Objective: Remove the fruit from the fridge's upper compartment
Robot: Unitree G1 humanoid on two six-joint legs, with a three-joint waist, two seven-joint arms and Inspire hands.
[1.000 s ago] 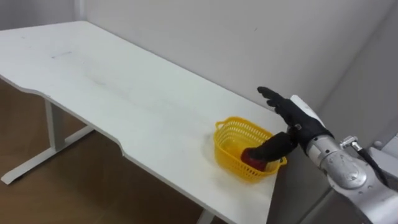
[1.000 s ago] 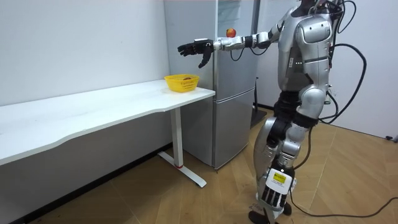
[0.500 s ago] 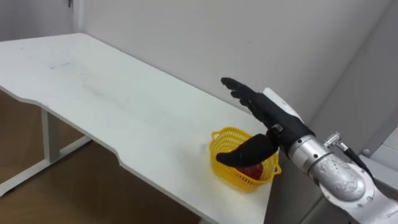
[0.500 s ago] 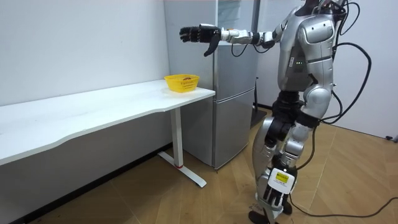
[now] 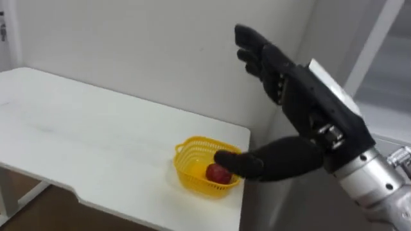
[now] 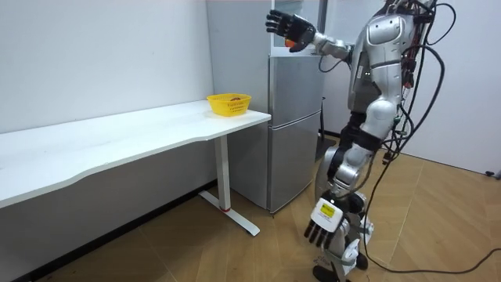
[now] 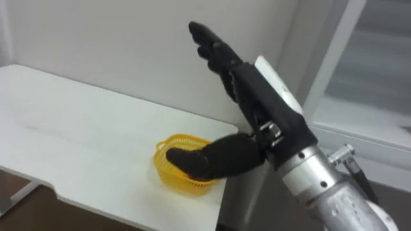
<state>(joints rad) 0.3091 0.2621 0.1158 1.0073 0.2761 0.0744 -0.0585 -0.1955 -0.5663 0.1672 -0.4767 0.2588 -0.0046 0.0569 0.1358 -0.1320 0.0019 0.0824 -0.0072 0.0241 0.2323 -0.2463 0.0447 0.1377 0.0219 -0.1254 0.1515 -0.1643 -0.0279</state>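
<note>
My right hand (image 5: 308, 102) is raised high, open, with straight fingers and the thumb spread, and holds nothing. In the room view it (image 6: 286, 23) is up beside the top part of the silver fridge (image 6: 295, 133), which I stand in front of. Below the hand a yellow basket (image 5: 192, 163) sits on the corner of the white table (image 5: 77, 141) closest to the fridge. A red fruit (image 5: 217, 173) lies in the basket, partly behind my thumb. My left hand (image 6: 320, 230) hangs low by my legs with relaxed fingers.
The long white table (image 6: 117, 145) runs along the wall on the room view's left, and the basket (image 6: 228, 104) is on its end beside the fridge. Wooden floor lies between me and the table.
My right arm has risen from over the basket to the height of the fridge's top. My body has turned toward the fridge, shifting the eye view, and my left hand still hangs low.
</note>
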